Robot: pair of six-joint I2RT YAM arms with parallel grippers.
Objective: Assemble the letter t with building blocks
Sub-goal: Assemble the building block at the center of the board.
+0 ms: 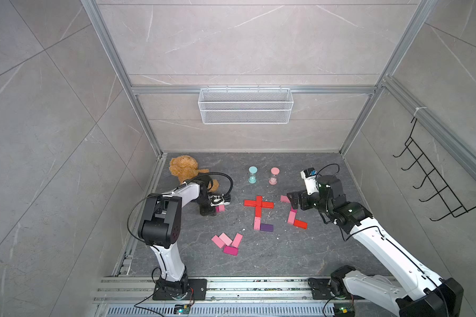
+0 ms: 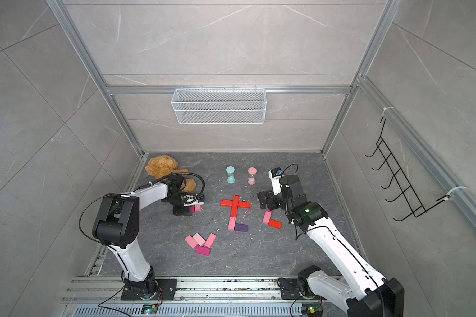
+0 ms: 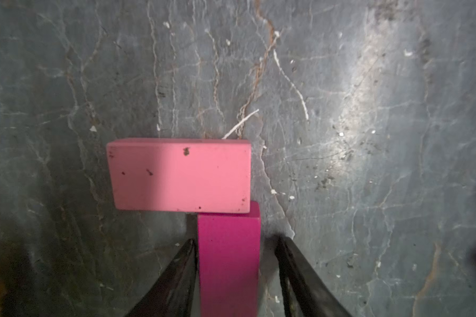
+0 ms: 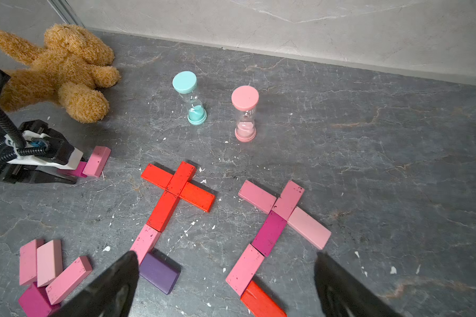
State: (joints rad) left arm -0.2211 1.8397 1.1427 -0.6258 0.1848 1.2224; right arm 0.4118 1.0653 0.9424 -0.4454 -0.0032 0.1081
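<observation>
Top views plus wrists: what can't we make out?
Magenta rectangular block: near end cut off by the left wrist picture's edge; left gripper covers most of it in both top views.
Pink-and-magenta block letter t: upper half mostly hidden by the right arm in both top views.
Red rectangular block at its foot: end cut off by the right wrist picture's edge.
Pink hourglass timer: print too small to read in any view.

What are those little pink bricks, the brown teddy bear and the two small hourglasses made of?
The light pink rectangular brick: likely painted wood, matte; dark chips speckle its paint. The brown teddy bear: plush fabric, shaggy fibres. The teal-capped hourglass and pink-capped hourglass: clear tube, glass or plastic, unclear which; matte plastic-looking caps.
</observation>
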